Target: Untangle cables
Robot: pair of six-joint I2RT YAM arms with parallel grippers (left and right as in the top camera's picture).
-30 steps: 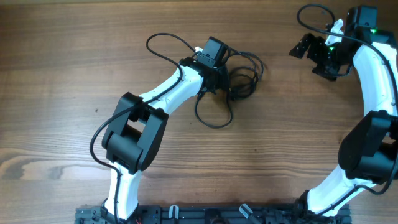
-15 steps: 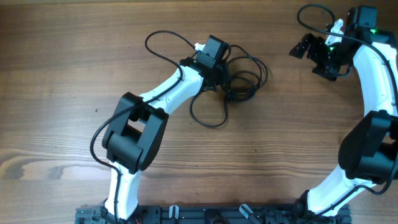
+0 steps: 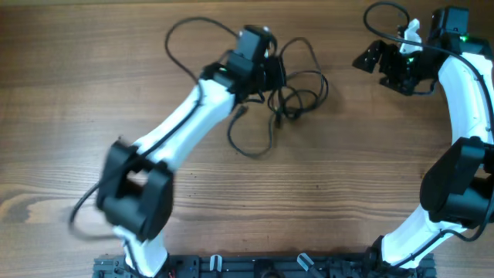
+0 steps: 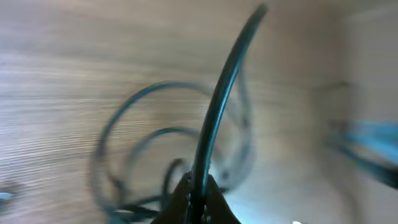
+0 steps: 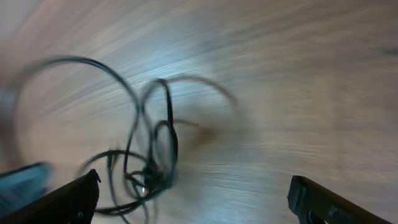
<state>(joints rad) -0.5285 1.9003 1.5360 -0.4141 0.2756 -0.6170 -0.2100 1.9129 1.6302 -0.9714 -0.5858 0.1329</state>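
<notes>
The cables [image 3: 289, 96] are thin black cords tangled in loops at the top centre of the wooden table. My left gripper [image 3: 272, 73] is over the tangle's left side, shut on one cord [image 4: 219, 102], which runs up between its fingers in the blurred left wrist view. A loop [image 3: 251, 139] trails toward the front. My right gripper [image 3: 369, 60] is open and empty at the top right, apart from the tangle. The right wrist view shows the tangle [image 5: 146, 165] ahead of its spread fingertips [image 5: 78, 193].
The robot's own thicker black wire [image 3: 193, 31] loops off the left arm at the back. The right arm [image 3: 463, 100] curves along the right edge. The arm bases [image 3: 270, 266] sit along the front edge.
My left arm has risen almost straight up, lifting the held cord, while most of the tangle stays in place; the front loop has shifted left. My right gripper has moved slightly left.
</notes>
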